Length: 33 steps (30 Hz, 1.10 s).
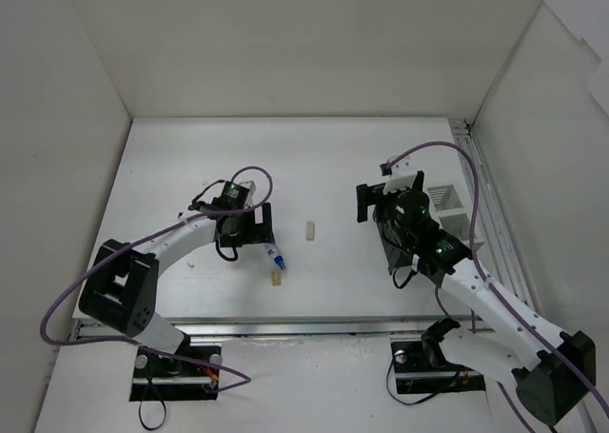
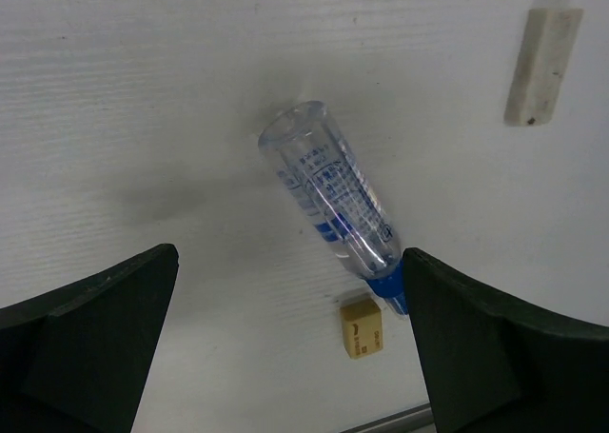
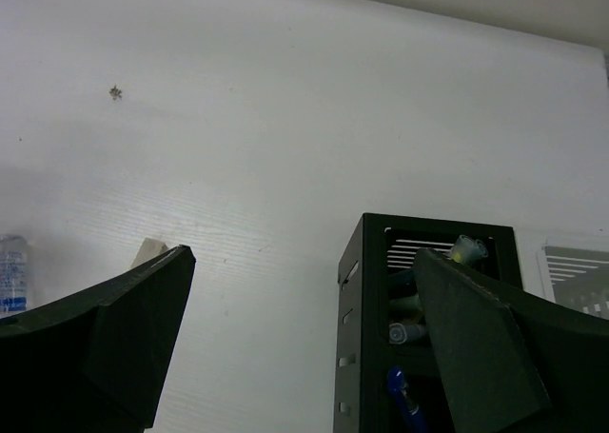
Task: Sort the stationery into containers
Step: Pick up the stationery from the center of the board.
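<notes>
Your left gripper: spread over clear blue-capped tube (tan eraser beside cap); your right gripper: spread, seemingly above black organiser.

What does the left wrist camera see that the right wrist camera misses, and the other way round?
Only the left wrist view shows the small tan square eraser block. Only the right wrist view shows the black organiser box with pens in it and the white slotted box. Both show the clear blue-capped tube, just a sliver in the right one, the long beige eraser and the white table.
</notes>
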### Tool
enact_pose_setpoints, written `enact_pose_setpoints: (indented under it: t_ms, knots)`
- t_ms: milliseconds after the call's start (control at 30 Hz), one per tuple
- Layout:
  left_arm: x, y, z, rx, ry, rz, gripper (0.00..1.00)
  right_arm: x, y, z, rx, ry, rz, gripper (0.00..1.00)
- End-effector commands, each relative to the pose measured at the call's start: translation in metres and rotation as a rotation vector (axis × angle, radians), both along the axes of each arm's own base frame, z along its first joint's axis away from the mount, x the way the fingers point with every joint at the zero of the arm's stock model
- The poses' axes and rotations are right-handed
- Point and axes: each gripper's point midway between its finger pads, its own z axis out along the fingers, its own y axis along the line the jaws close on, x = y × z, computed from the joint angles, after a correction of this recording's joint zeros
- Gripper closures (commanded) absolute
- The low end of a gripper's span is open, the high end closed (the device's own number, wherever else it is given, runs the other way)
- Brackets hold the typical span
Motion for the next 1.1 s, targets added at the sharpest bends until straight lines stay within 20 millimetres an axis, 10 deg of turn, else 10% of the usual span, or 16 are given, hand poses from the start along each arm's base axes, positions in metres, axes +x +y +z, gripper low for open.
enact_pose_setpoints:
  t_ms: [0,400,700,1067]
  knots:
    - [0.024,-0.016,0.017,-0.054,-0.033,0.055,0.00,-0.002,-0.009,0.022,0.044,-0.087,-0.045,0.02]
    - [0.033,-0.036,-0.032,0.036,0.085,0.046,0.31,-0.017,-0.013,0.031,0.037,-0.157,-0.003,0.02]
    - [0.050,-0.050,-0.010,-0.012,0.032,0.019,0.77,-0.029,0.035,0.027,-0.005,-0.175,0.261,0.02]
    - [0.069,-0.059,0.046,-0.082,-0.061,0.073,1.00,-0.036,0.098,0.006,-0.075,-0.110,0.484,0.02]
